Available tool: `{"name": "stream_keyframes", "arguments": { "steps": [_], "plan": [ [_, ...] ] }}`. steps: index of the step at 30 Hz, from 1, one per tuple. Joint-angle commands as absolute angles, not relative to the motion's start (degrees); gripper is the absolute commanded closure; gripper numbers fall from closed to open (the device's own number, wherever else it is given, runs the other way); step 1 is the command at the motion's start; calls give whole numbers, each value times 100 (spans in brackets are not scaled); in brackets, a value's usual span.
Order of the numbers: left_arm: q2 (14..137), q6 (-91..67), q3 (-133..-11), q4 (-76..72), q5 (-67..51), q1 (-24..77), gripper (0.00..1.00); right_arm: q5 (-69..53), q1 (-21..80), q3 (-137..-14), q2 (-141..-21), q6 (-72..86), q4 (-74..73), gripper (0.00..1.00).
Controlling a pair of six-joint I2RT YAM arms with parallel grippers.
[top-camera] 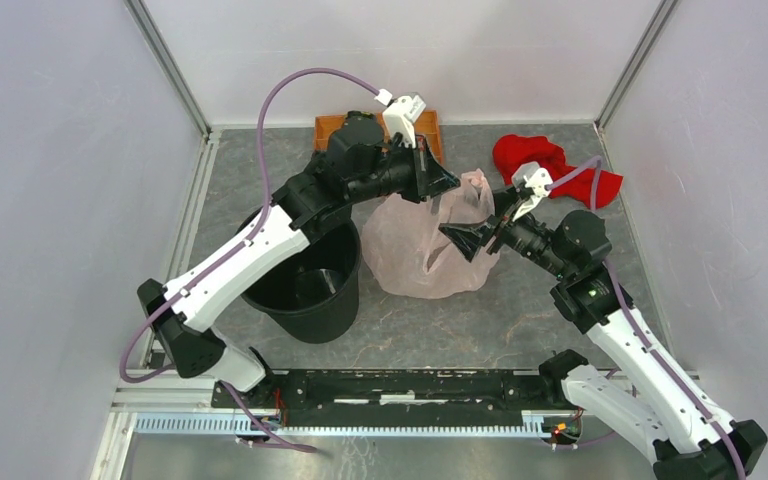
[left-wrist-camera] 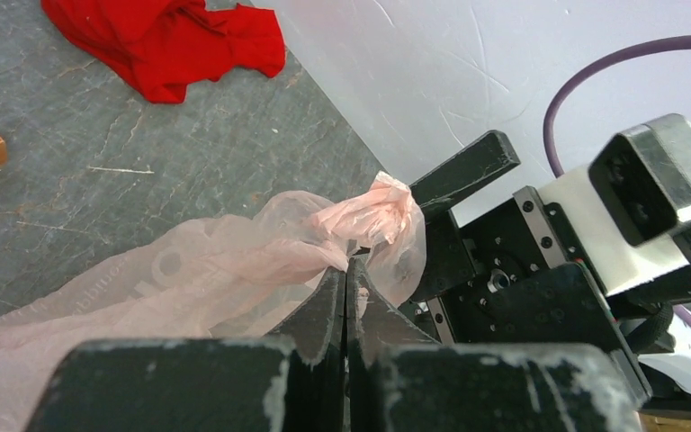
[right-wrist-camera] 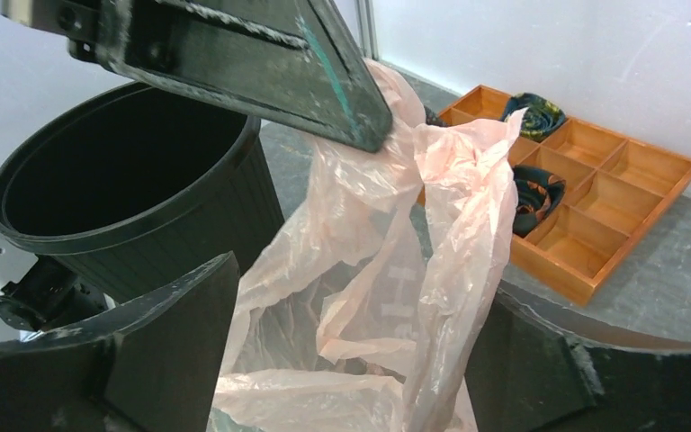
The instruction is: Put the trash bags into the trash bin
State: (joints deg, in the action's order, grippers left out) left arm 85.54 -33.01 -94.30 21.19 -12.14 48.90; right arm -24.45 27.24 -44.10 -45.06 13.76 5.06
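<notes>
Trash bag (top-camera: 420, 250) top in tight pinch of left gripper (left-wrist-camera: 349, 270)

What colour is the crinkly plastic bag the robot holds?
Pale, see-through pink. The thin plastic bag shows best in the right wrist view.

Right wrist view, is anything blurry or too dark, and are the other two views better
Right wrist view: the thin translucent pale pink plastic bag is sharp and lit through, the round black plastic bin's inside too dark for detail, the near fingers soft. Left wrist view: its own fingers blur near the lens. Top external view: even light, faint shadows.
</notes>
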Motion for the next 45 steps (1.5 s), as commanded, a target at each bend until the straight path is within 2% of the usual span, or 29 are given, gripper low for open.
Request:
{"name": "stream_keyframes", "arguments": {
  "steps": [1, 7, 9, 11, 14, 15, 16, 17, 18, 19, 21, 24, 30, 39, 42, 45],
  "plan": [
    [8748, -3613, -9784, 2162, -1269, 4904, 98, -2219, 2790, -4430, -4454, 1453, 947, 8],
    [8982, -3685, -10036, 2213, -1375, 4997, 98, -787, 3465, -4571, -4717, 1398, 862, 7],
    [9031, -3647, -10128, 2280, -1393, 5032, 98, 38, 3872, -4610, -4817, 1349, 776, 11],
    [9016, -3603, -10146, 2307, -1397, 5053, 98, 753, 4159, -4614, -4924, 1345, 760, 22],
    [8935, -3463, -10109, 2373, -1409, 5058, 96, 1181, 4324, -4499, -5010, 1287, 980, 44],
    [8803, -3077, -10234, 2811, -1259, 5054, 68, 1645, 4331, -4318, -4854, 926, 1005, 83],
    [8685, -2903, -10316, 3100, -943, 5054, 54, 1960, 4333, -4247, -4737, 826, 909, 95],
    [8567, -2752, -10352, 3387, -619, 5052, 39, 2185, 4329, -4172, -4604, 736, 838, 99],
    [8408, -2623, -10338, 3647, -372, 5053, 25, 2287, 4333, -4107, -4504, 619, 775, 99],
    [8233, -2508, -10272, 3891, 39, 5054, 15, 2363, 4332, -4053, -4396, 506, 698, 99],
    [7865, -2357, -10077, 4379, 938, 5054, 2, 2670, 4330, -3976, -4141, 385, 400, 99],
    [7446, -2348, -10052, 5341, 1468, 5045, 0, 2977, 4333, -3847, -3741, 272, 221, 99],
    [6992, -2888, -9655, 6410, 1614, 5045, 0, 3011, 4332, -3794, -3307, 117, 139, 96],
    [7441, -3259, -8943, 6285, 1605, 5148, 0, 2494, 4331, -4035, -3200, 511, -356, 95],
    [7645, -3286, -8875, 6208, 1912, 5365, 7, 2439, 4332, -4037, -3044, 623, -379, 94],
    [7814, -3341, -8886, 6252, 2358, 5518, 21, 2341, 4329, -4157, -2956, 600, -444, 94]
  ]
}}
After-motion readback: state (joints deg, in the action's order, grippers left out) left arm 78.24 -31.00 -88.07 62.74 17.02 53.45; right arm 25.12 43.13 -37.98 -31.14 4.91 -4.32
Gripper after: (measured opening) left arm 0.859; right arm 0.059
